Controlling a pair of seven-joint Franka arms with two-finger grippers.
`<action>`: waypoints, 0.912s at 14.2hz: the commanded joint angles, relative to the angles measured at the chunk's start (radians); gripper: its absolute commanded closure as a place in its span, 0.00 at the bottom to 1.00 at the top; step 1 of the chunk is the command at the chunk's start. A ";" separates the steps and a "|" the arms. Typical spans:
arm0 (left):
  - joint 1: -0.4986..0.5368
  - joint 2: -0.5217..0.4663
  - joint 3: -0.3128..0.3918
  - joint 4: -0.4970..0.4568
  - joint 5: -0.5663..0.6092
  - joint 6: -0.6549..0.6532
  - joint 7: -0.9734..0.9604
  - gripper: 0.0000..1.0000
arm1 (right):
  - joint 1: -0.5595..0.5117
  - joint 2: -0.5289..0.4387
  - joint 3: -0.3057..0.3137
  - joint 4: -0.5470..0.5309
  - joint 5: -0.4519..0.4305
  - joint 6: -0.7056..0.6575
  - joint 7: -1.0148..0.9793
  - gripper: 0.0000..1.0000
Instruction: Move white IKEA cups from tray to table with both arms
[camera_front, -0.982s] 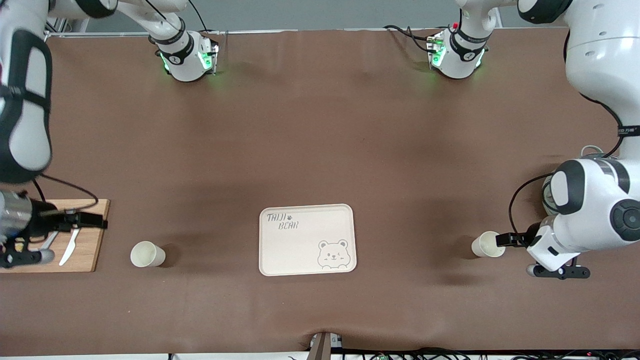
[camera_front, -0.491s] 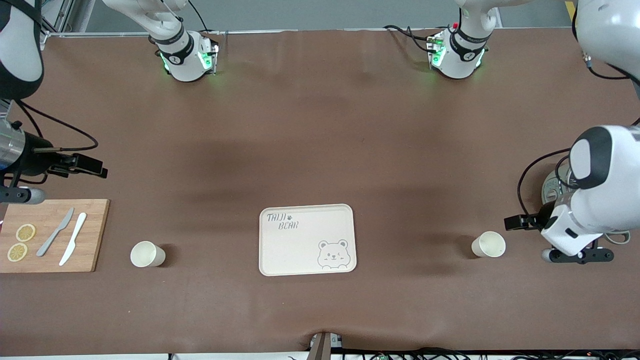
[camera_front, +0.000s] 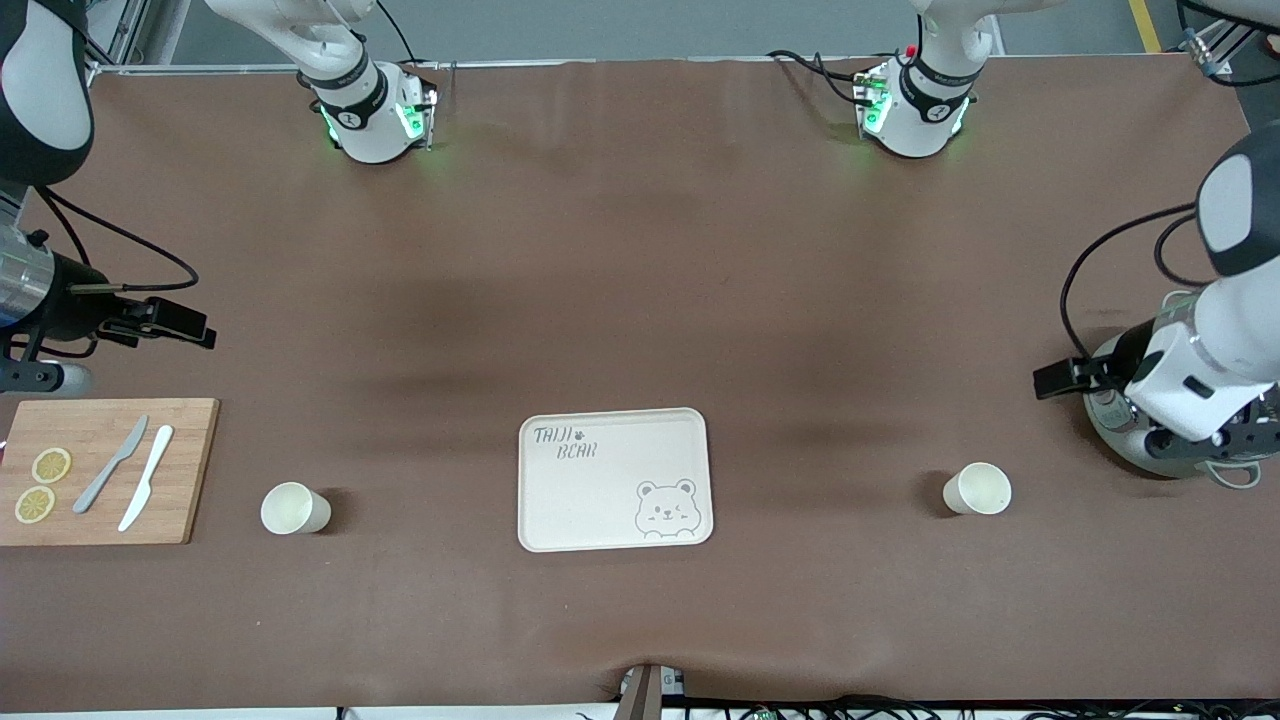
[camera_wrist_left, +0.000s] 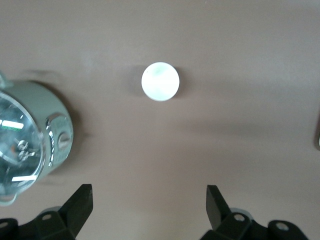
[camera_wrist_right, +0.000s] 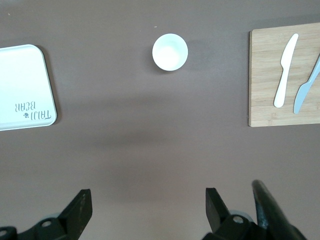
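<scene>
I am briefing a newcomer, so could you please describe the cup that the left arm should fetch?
Start at the cream bear-printed tray and go toward the left arm's end of the table. There an off-white handleless cup stands alone, upright and empty. Unlike its twin beside the wooden board, it sits near a metal pot.

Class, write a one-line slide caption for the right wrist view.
Open right gripper over bare brown table, looking at an upright white cup between the bear tray and the cutting board with two knives.

Lidded metal pot mostly hidden beneath the left tool; cut by frame edge in left wrist view. Right arm's body runs off frame. Tray cropped in right wrist view.
</scene>
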 joint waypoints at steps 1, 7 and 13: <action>0.007 -0.085 -0.018 -0.024 0.009 -0.053 -0.024 0.00 | -0.002 -0.033 0.005 -0.032 -0.014 0.013 0.020 0.00; 0.016 -0.207 -0.023 -0.023 -0.076 -0.149 -0.024 0.00 | -0.002 -0.035 0.005 0.018 -0.015 -0.013 0.013 0.00; 0.016 -0.231 -0.018 -0.015 -0.084 -0.157 -0.027 0.00 | -0.002 -0.035 0.008 0.040 -0.015 -0.026 0.013 0.00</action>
